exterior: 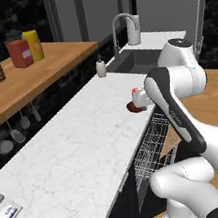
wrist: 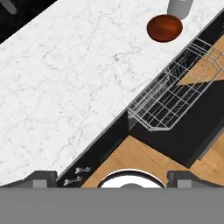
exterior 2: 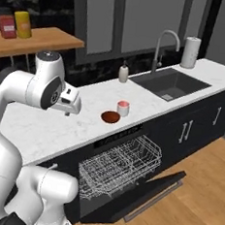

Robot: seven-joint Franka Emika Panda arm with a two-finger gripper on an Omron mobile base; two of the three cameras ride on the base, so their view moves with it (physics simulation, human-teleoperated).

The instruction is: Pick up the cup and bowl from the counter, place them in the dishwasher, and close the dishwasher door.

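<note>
Pincer (wrist: 112,175) open, bowl (wrist: 164,28) beside cup (exterior 2: 123,107)

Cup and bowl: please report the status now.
Gripper open, empty, above counter. Cup and bowl on counter. Dishwasher door down, rack out.

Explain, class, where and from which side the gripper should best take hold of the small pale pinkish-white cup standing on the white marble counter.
Probably by the rim, from straight above. The small pale pinkish-white cup stands upright, mouth open upward, on the white marble counter. The shallow dark reddish-brown bowl sits close beside it, leaving little room for a sideways approach, so one finger inside and one outside the wall seems safest.
</note>
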